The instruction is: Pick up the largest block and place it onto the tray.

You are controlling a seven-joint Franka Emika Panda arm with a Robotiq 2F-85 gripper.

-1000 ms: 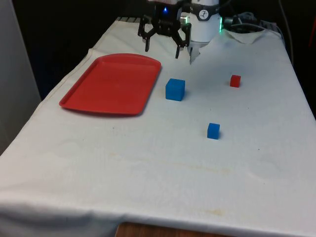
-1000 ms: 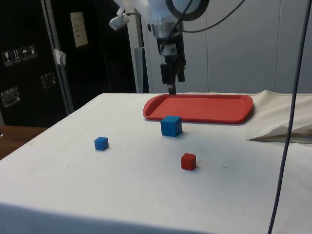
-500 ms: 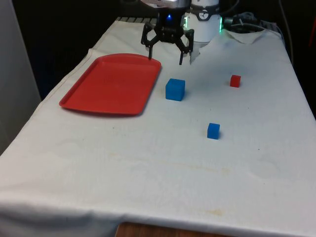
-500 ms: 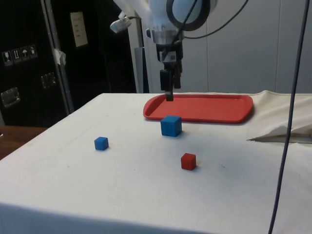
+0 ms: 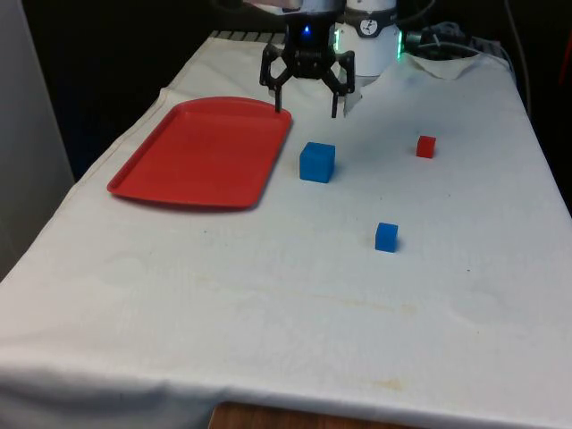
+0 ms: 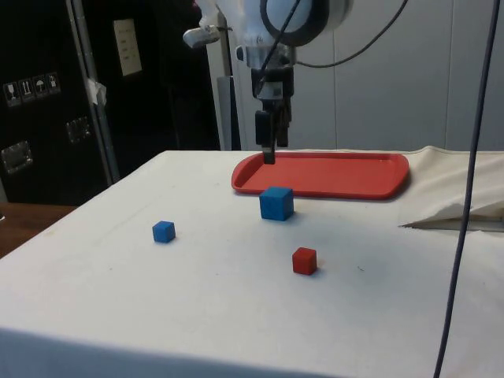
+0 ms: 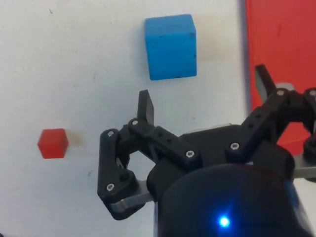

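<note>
Wide open and empty, my black two-finger claw point(image 5: 309, 100) hovers toward the table's far edge, approaching. Next I must descend and straddle the large blue cube point(image 5: 317, 162) resting beside the red plastic tray's point(image 5: 170, 170) edge.

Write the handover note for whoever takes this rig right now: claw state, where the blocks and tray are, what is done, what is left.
Claw: open, empty, in the air beyond the large blue block.
Large blue block: on the cloth beside the red tray, towards the front view's right, not touching it.
Small blue block and small red block: on the cloth, apart from the rest.
Tray: holds nothing.
Done: nothing grasped.
Left: lower over the large blue block, grip it, lift it, set it on the tray.
</note>
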